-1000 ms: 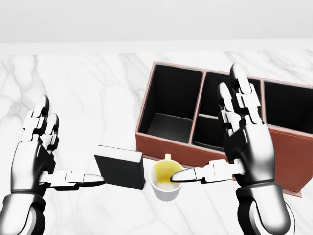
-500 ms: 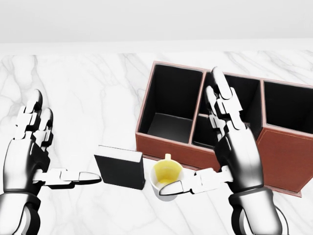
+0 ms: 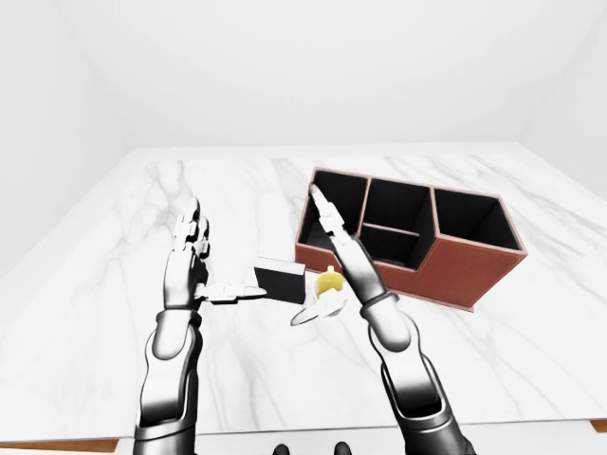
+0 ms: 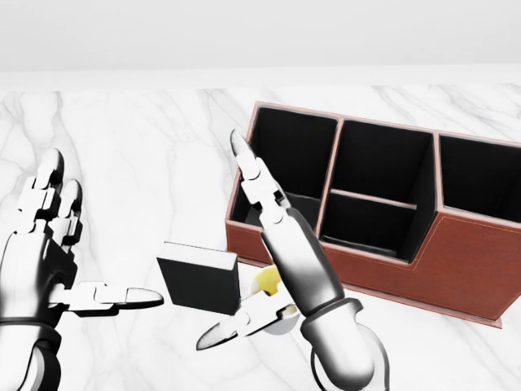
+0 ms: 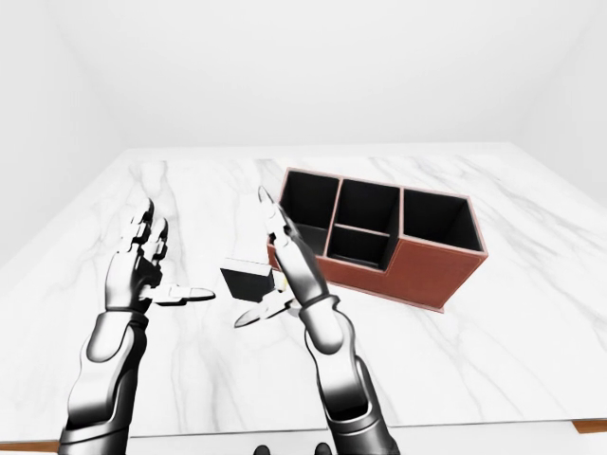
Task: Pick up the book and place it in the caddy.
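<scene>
One book [image 4: 199, 281], dark-covered, standing low and left of centre in the head view on the white marble table [image 4: 138, 147]. One caddy [image 4: 456, 261], reddish-brown with black insides, filling the right half of that view; four compartments counted, the two middle ones split by a crossbar. One cup [image 3: 327, 287], white outside and yellow within, wedged between book and caddy wall, mostly hidden in the head view behind the right arm.

Two hands. Left hand [image 4: 41, 252] at the lower left edge of the head view, released, fingers spread upward, thumb stretched toward the book's left face with its tip just short of it. Right hand [image 4: 277, 244] in the centre, also released, fingers straight and pointing up over the caddy's left compartment, thumb hanging low beneath the book's lower right corner. Neither hand closed on anything. Cup standing right in the gap beside the book's right face.

Compared with half a second ago: right hand swung well leftward, from over the caddy's middle to over the cup and beside the book; thumb off the cup rim. Left hand nearly unchanged. Book, cup and caddy unmoved, camera steady.
</scene>
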### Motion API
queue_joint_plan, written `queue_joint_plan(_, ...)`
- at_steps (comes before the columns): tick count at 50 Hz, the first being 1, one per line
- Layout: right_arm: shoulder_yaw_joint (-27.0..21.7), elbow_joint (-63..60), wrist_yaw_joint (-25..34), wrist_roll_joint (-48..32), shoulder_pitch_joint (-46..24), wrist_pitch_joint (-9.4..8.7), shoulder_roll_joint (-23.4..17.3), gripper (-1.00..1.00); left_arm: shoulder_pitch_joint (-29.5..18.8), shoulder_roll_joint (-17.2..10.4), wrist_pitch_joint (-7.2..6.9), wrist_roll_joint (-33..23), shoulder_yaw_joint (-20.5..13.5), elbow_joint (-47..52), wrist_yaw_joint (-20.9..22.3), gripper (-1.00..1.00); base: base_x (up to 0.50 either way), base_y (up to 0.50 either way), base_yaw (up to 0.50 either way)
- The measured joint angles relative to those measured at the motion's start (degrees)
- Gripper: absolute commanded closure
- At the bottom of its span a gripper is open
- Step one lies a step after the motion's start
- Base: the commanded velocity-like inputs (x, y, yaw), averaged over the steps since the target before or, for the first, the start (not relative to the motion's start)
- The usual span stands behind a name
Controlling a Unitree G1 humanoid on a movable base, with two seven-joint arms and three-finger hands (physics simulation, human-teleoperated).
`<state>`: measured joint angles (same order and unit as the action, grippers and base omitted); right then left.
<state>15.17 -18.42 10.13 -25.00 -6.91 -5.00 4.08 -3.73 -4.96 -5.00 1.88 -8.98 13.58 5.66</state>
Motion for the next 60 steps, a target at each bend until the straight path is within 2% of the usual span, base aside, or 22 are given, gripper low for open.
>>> queue_joint_plan(5,0.68,4.24,-0.01,-2.65,-2.23,0.00,1.41,-1.00,0.23,-0.03,0.00,0.05,-0.19,0.02,0.07,-1.00,0.00,0.00,0.00)
queue_joint_plan(20,-0.54,26.54,-4.04,-8.25,-16.32,0.00,7.81,-1.00,0.84,-0.16,0.00,0.46,-0.88,-0.19,0.32,-1.00,0.00,0.00,0.00)
queue_joint_plan(30,-1.60,37.85,-7.26,-10.49,-21.62,0.00,9.74,-1.00,1.14,-0.24,0.00,0.69,-1.28,0.11,0.42,-1.00,0.00,0.00,0.00)
queue_joint_plan(42,-1.70,44.65,-9.74,-14.78,-23.09,0.00,10.15,-1.00,1.30,-0.27,0.00,0.74,-1.49,0.16,0.47,-1.00,0.00,0.00,0.00)
queue_joint_plan(60,-0.86,47.86,-10.27,-19.94,-21.75,0.00,10.71,-1.00,1.40,-0.25,0.00,0.79,-1.50,-0.18,0.46,-1.00,0.00,0.00,0.00)
